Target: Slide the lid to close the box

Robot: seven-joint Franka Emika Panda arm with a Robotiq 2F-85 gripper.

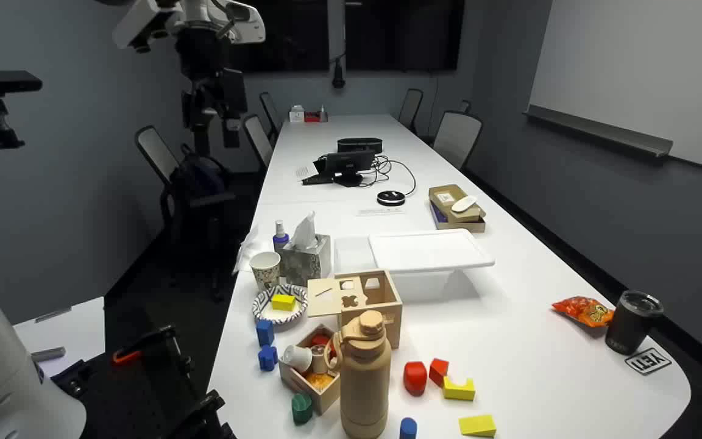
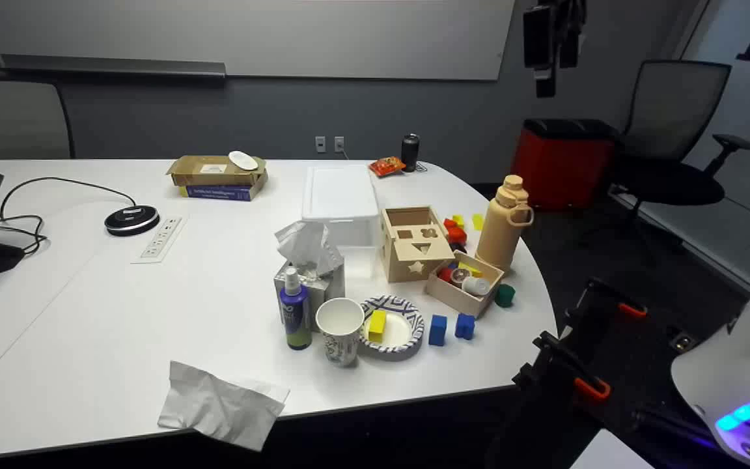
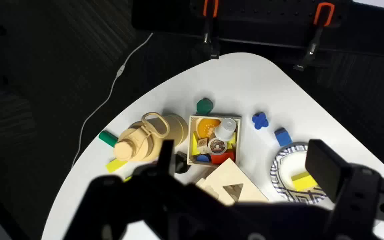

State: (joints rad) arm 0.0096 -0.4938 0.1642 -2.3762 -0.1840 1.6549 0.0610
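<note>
The pale wooden box stands on the table, and it also shows in an exterior view. Its lid, a thin pale panel with cut-out shapes, lies partly across the top and sticks out past one side. Part of the box's top is uncovered. In an exterior view the lid juts toward the small open box. In the wrist view the lid's corner with a triangular hole shows; my gripper hides most of the box. My gripper is open, empty and high above the table, apart from the lid.
A tan bottle and a small open box of blocks stand close to the box. A patterned plate, paper cup, tissue box and lidded white container are nearby. Loose coloured blocks lie around.
</note>
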